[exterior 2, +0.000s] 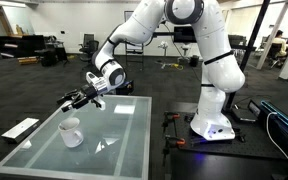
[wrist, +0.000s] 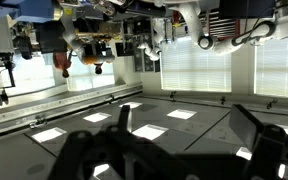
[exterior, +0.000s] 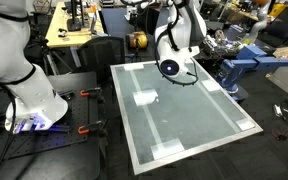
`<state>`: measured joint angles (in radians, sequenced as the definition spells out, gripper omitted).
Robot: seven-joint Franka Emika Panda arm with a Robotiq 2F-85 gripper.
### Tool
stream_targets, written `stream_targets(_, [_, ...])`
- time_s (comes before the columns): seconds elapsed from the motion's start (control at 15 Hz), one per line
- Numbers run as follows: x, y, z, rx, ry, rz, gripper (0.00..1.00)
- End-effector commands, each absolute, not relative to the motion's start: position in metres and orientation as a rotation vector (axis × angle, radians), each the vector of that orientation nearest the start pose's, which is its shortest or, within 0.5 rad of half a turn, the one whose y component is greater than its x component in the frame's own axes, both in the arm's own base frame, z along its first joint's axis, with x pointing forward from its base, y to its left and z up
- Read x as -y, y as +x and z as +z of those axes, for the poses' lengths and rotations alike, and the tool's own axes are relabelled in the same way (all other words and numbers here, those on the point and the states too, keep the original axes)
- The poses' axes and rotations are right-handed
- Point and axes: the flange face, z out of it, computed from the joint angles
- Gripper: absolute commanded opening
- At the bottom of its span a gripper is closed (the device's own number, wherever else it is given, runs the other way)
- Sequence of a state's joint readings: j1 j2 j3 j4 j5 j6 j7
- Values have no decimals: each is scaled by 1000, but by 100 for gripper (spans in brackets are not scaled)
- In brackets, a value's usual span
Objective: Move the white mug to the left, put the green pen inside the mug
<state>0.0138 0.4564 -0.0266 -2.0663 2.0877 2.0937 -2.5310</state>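
The white mug [exterior: 144, 97] stands upright on the glass table [exterior: 199, 125], toward its front left part; it also shows in an exterior view [exterior 2: 71, 131]. My gripper [exterior: 183, 79] hangs in the air above the table, to the right of the mug and apart from it. In an exterior view [exterior 2: 68, 103] it is above the mug. In the wrist view the gripper [wrist: 181, 110] has its two dark fingers wide apart with only the ceiling between them. I cannot make out the green pen in any view.
White tape patches [exterior: 168, 149] lie on the glass. The robot base [exterior 2: 212, 125] stands beside the table. A blue machine [exterior: 240, 64] and desks with clutter [exterior: 74, 30] stand behind the table. Orange clamps [exterior: 86, 130] sit at the table's side.
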Motion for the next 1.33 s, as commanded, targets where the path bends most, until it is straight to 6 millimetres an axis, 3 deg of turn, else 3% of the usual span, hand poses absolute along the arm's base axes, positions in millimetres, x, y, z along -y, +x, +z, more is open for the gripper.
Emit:
stream_targets(0.0, [-40, 580, 257, 794, -1858, -1596, 100])
stream_targets(0.73, [-47, 527, 322, 730, -1871, -1725, 100])
stream_targets(0.8, [-47, 524, 325, 736, -1867, -1734, 100])
stream_targets(0.87, [-44, 540, 313, 725, -1845, -1698, 100])
stream_targets(1.27, [-44, 531, 320, 723, -1846, -1704, 100])
